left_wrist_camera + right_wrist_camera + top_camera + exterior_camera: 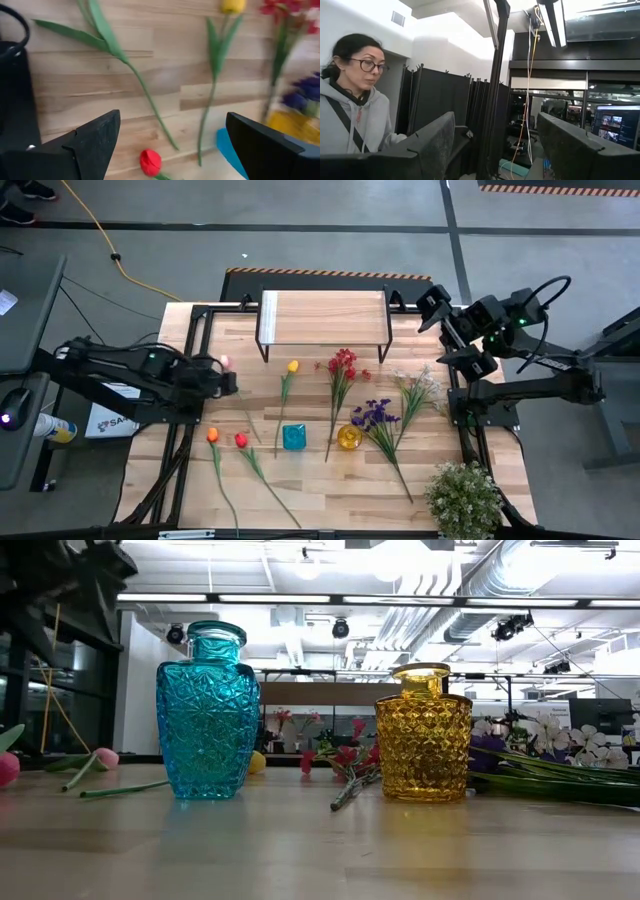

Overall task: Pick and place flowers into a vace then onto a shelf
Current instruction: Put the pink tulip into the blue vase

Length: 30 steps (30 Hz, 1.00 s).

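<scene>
left claw (228, 377) held open, empty, near worktop's left edge | flowers (341, 375) judged light, limp, slippery; thin stems to be pinched mid-length | right claw (432, 308) open, parked at back-right corner

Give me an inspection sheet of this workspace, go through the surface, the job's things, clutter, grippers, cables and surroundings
Surface: wooden tabletop, planks in view, nothing spilled.
Job's things: flowers lie loose on the tabletop, none in a vase; blue vase and yellow vase stand upright and apart; shelf at the far edge, nothing on top.
Clutter: potted plant at the near right corner.
Grippers: left gripper open over the tabletop above a pink tulip's stem, holding nothing; right gripper open, raised off the table's right side, pointing into the room.
Cables: yellow cable across the floor; black cables on the right arm.
Surroundings: a person beside the rig; dark partitions behind.
</scene>
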Tool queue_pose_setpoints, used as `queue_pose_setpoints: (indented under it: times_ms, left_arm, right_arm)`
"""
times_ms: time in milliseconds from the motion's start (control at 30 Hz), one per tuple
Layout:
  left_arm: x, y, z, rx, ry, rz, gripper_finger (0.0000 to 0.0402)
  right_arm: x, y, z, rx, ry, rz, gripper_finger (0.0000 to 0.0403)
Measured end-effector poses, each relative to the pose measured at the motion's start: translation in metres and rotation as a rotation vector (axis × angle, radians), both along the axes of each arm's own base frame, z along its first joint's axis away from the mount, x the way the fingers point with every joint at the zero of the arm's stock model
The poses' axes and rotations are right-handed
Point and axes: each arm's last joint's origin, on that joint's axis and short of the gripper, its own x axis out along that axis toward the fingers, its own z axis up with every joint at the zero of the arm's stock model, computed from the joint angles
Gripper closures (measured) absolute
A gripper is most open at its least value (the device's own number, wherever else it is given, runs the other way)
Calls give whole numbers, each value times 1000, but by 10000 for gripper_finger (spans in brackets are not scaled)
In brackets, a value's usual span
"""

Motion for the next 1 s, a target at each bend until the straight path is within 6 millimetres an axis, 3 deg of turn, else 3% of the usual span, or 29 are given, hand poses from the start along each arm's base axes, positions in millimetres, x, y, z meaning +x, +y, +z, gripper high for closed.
queue_pose_setpoints:
  times_ms: [467, 1000]
  left_arm:
    - [36, -7, -26, 31, 221, 68, 7]
    - [57, -11, -47, 16, 314, 239, 7]
  right_arm:
    - [0, 0, 0, -1, -1, -1, 130]
    - [0, 0, 0, 49, 39, 35, 130]
